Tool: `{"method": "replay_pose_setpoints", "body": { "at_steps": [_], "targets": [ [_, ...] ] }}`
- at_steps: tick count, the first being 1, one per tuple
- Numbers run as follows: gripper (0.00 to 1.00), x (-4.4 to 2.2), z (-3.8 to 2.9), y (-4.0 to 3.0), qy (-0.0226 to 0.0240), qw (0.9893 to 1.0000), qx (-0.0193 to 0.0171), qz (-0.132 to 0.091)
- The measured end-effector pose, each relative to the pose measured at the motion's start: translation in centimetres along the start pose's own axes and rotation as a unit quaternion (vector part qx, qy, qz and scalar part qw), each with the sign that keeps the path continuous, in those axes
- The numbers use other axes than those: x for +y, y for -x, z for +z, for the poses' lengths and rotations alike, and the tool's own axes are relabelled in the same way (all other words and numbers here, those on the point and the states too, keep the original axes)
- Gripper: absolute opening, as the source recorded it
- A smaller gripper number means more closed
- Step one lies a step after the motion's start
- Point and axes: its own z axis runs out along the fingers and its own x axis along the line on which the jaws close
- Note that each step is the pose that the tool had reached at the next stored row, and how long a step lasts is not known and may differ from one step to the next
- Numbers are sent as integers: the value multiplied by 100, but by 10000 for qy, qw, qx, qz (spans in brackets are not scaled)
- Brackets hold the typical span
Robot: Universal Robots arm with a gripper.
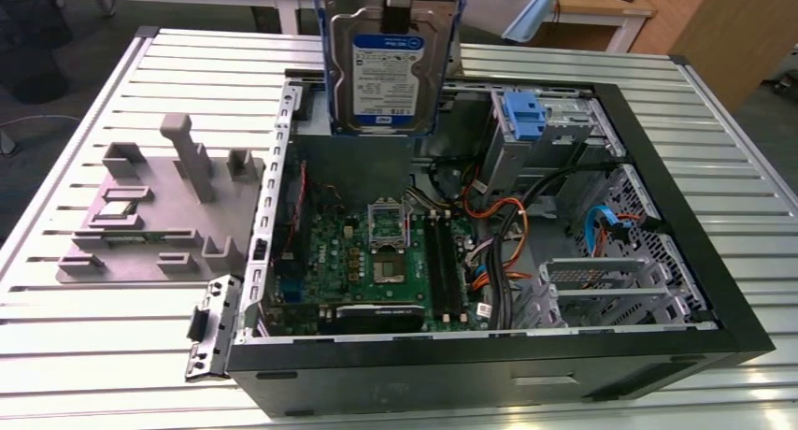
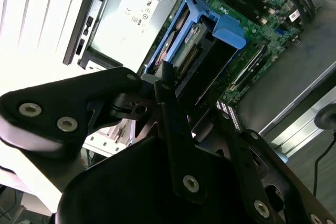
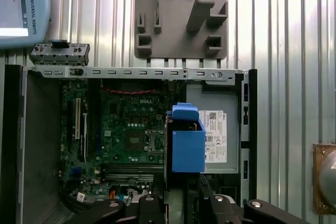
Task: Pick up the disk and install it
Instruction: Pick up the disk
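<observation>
The claw (image 1: 396, 7) pinches the disk (image 1: 380, 75) at its top. The disk hangs upright, long side pointing down, over the case (image 1: 499, 372).

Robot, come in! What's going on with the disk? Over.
Tool shut on flat silver hard disk with blue plastic rails. Disk upright, above open black computer case. Grey metal box with white sticker sits in case below.

— What sort of place is it?
— A robotics lab or workshop. Below the fingers (image 2: 170, 108) of the gripper (image 2: 189, 85) an opened computer case (image 1: 499, 369) lies on a slatted metal table (image 1: 112, 365), a grey fixture block (image 1: 149, 229) just beside it.
— Anything more?
— Wooden desks (image 1: 599, 7) stand beyond the fingers; a teach pendant (image 3: 23, 9) rests well apart.
</observation>
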Motion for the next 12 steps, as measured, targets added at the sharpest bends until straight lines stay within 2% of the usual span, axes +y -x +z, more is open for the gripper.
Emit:
{"method": "replay_pose_setpoints", "body": {
  "at_steps": [7, 12],
  "targets": [
    [35, -268, -9, 1, 7, 10000, 0, 0],
    [35, -410, -14, -1, 9, 10000, 0, 1]
  ]
}}
